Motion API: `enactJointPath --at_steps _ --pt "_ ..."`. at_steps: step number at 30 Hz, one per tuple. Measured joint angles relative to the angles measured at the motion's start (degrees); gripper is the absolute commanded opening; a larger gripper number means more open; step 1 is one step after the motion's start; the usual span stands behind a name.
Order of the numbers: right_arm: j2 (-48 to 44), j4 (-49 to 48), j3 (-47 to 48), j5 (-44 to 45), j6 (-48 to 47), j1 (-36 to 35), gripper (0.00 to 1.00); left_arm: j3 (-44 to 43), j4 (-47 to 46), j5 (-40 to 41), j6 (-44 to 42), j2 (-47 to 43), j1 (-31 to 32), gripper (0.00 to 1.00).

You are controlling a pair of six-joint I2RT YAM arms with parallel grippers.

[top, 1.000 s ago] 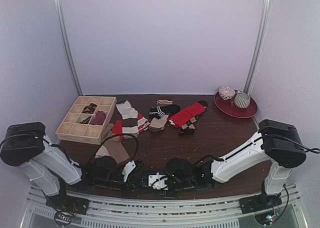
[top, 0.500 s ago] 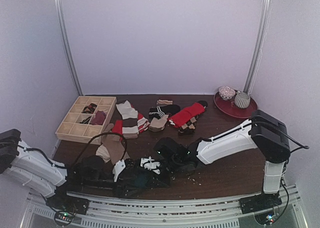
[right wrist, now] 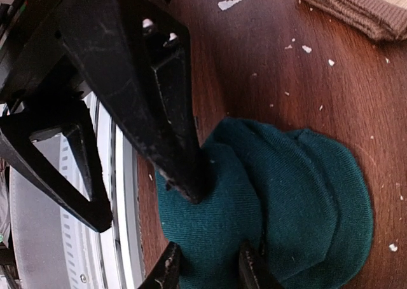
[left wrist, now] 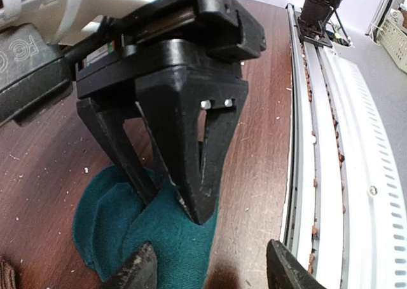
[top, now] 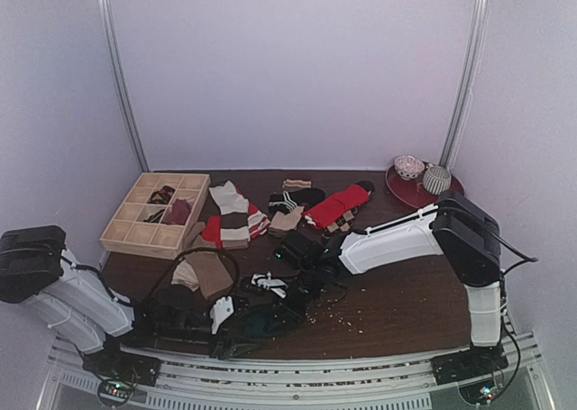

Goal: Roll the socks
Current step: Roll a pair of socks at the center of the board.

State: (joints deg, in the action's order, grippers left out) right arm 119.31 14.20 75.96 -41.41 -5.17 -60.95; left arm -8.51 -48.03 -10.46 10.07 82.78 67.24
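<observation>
Two grippers are crowding over one small bundle near the table's front edge. The teal socks are lying bunched in overlapping folds on the dark wooden table, just beside the metal rail and well apart from the loose socks and the divided wooden box farther back. The right gripper is pinching a fold of the teal knit, its fingers drawn in on the fabric. The left gripper is standing released, jaws spread wide and grasping nothing, though in the right wrist view one of its fingertips is pressing into the bundle's edge. The roll is looking only half formed to me, and the main danger is lying there: with a single pinch securing it, the springy fabric may be working loose, and any lift or tug by the right arm could be letting the folds fall open. That resting left fingertip is posing a second risk, since a careless pull away could be snagging the knit and dragging the bundle out of the pinch. Both sets of fingers are also sharing very tight quarters, so a misjudged approach is risking metal striking metal. Finally, a push toward the rail could be sending the socks off the wood altogether.
</observation>
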Motion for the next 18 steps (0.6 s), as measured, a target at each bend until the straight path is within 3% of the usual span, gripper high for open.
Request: enactJointPath --at_steps 4,7,8,10,11,15,18 --pt "0.0 2.0 0.4 -0.2 0.0 0.2 0.28 -0.5 -2.8 0.1 -0.2 2.8 0.0 0.35" --pt "0.0 2.6 0.5 -0.3 0.2 0.2 0.28 -1.3 -3.0 0.5 -0.4 3.9 -0.1 0.32" --pt "0.0 2.8 0.5 -0.4 0.4 0.2 0.28 -1.8 -2.9 0.6 -0.4 4.3 -0.1 0.32" --pt "0.0 3.0 0.5 -0.5 0.7 0.2 0.28 -3.0 -2.8 0.7 -0.3 5.4 -0.1 0.47" --pt "0.0 3.1 0.5 -0.5 0.9 0.3 0.28 -3.4 -2.8 0.6 -0.5 5.8 -0.1 0.49" --pt "0.0 3.1 0.5 -0.6 1.2 0.5 0.28 -5.2 -2.3 0.3 0.2 7.5 0.0 0.5" --pt "-0.1 2.8 0.1 -0.9 1.5 0.6 0.28 -5.7 -1.9 0.4 0.4 8.1 0.0 0.57"
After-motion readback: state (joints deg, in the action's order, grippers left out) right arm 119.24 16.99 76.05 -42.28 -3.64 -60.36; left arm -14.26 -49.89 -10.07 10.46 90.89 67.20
